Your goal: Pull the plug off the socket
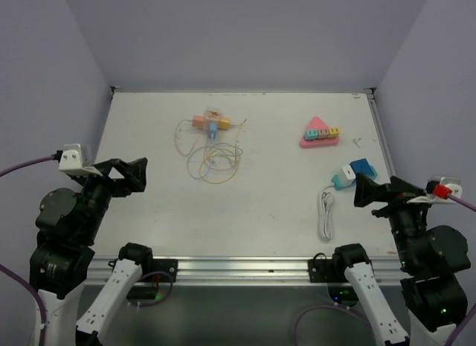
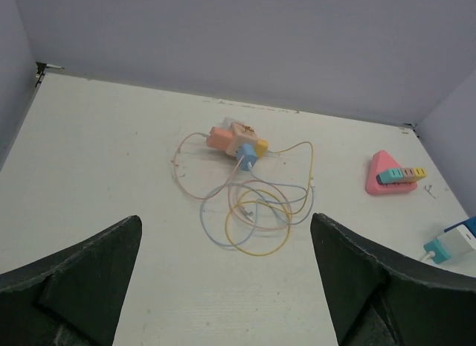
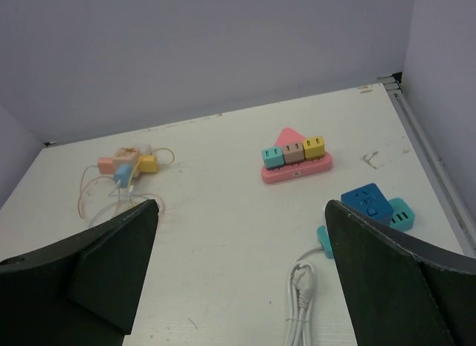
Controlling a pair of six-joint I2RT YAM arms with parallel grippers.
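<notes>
Left pincer [image 1: 134, 176]: held wide open at the near left of the desk [image 1: 260, 212], with nothing in it.
Right pincer [image 1: 364, 191]: held wide open at the near right, with nothing in it.
Pink socket [image 1: 201, 122]: laid far back, left of the middle, well apart from both pincers.
Blue plug [image 1: 213, 132]: stuck in the pink socket's near side, a yellow plug [image 1: 222, 123] beside it.
Thin cords [image 1: 216, 161]: curled in loops just in front.
Triangle socket [image 1: 320, 141]: set far back on the right, three small plugs [image 1: 322, 132] lined up on it.

A big white flat table [image 1: 149, 219] sits in the middle. Plain pale purple walls [image 1: 245, 33] stand close on three sides. The light is soft.
</notes>
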